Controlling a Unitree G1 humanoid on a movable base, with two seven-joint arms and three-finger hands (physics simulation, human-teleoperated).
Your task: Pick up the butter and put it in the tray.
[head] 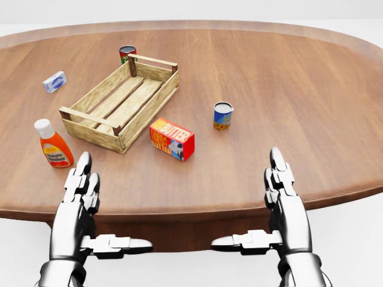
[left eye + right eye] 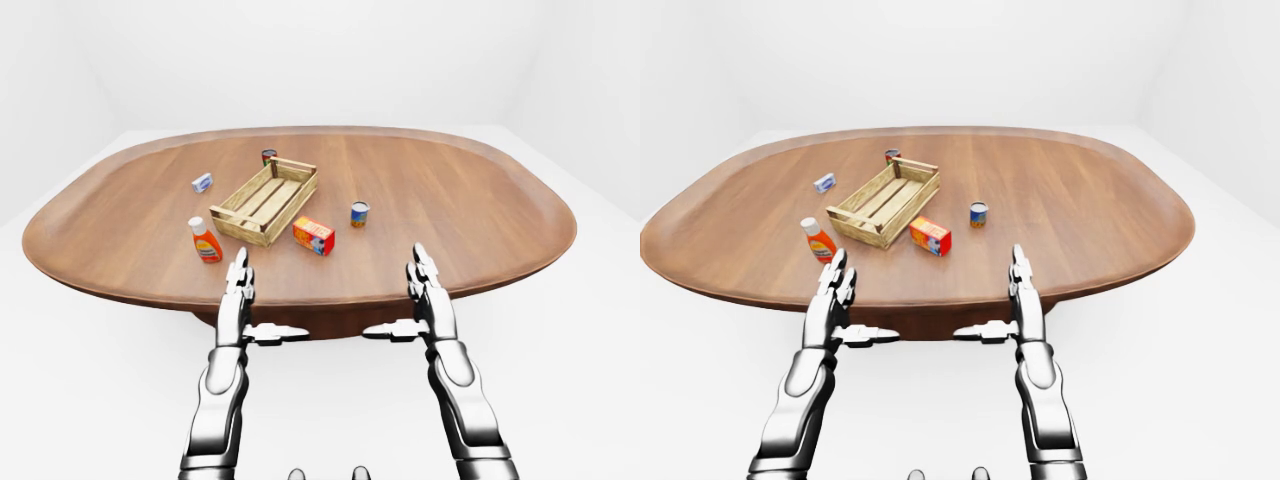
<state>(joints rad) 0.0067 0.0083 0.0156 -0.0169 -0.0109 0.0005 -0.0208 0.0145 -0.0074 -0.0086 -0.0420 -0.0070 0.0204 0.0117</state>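
The butter is a red and orange box lying on the wooden table, just right of the wooden slatted tray. The tray holds nothing. My left hand hovers at the table's near edge, below the ketchup bottle, fingers stretched out and thumb pointing inward, open and holding nothing. My right hand mirrors it at the bottom right, open and empty, well below and to the right of the butter.
A ketchup bottle stands left of the tray's near corner. A small blue-white packet lies farther back. One can stands behind the tray's top corner, another can right of the butter.
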